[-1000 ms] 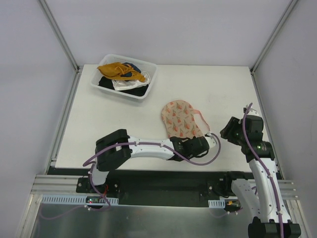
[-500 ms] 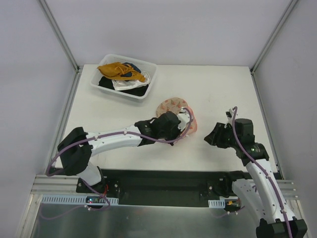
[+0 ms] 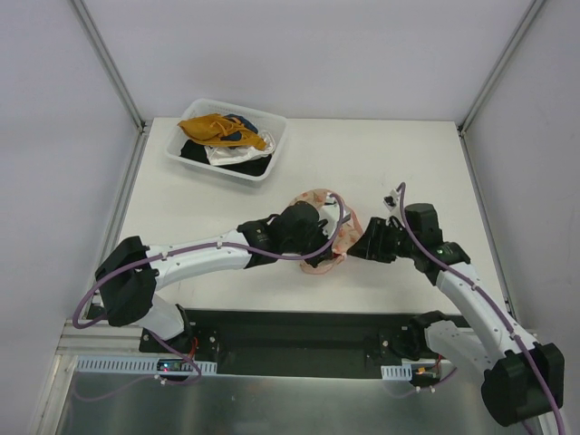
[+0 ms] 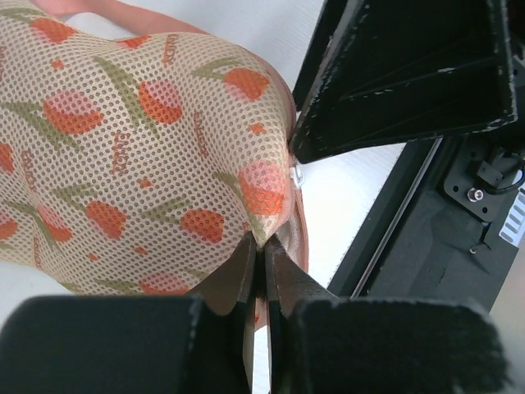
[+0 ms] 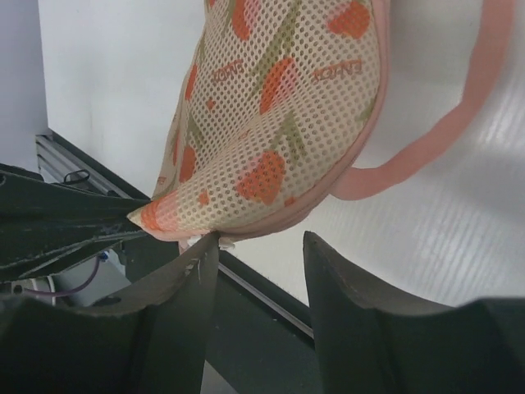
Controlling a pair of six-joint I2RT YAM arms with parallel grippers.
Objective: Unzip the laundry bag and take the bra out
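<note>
The laundry bag (image 3: 348, 227) is a pale pink mesh pouch with orange-red prints, bunched up and lifted near the table's front middle. My left gripper (image 3: 317, 237) covers most of it from above. In the left wrist view that gripper (image 4: 262, 244) is shut on a pinch of the bag's mesh (image 4: 148, 139) near its rim. My right gripper (image 3: 363, 245) is close on the bag's right. In the right wrist view its jaws (image 5: 261, 242) stand open just under the bag's lower edge (image 5: 279, 107), the left fingertip (image 5: 207, 246) touching the rim. A pink loop strap (image 5: 426, 139) hangs from the bag. The bra is hidden.
A clear plastic bin (image 3: 277, 145) with mustard-yellow, white and black clothes stands at the back left of the table. The table's front edge and the black base rail (image 3: 299, 326) lie just below both grippers. Frame posts rise at the back corners.
The left gripper shut on the bag and pulled it up and to the left, bunching it. The right arm swung left until its open jaws reached the bag's edge.
</note>
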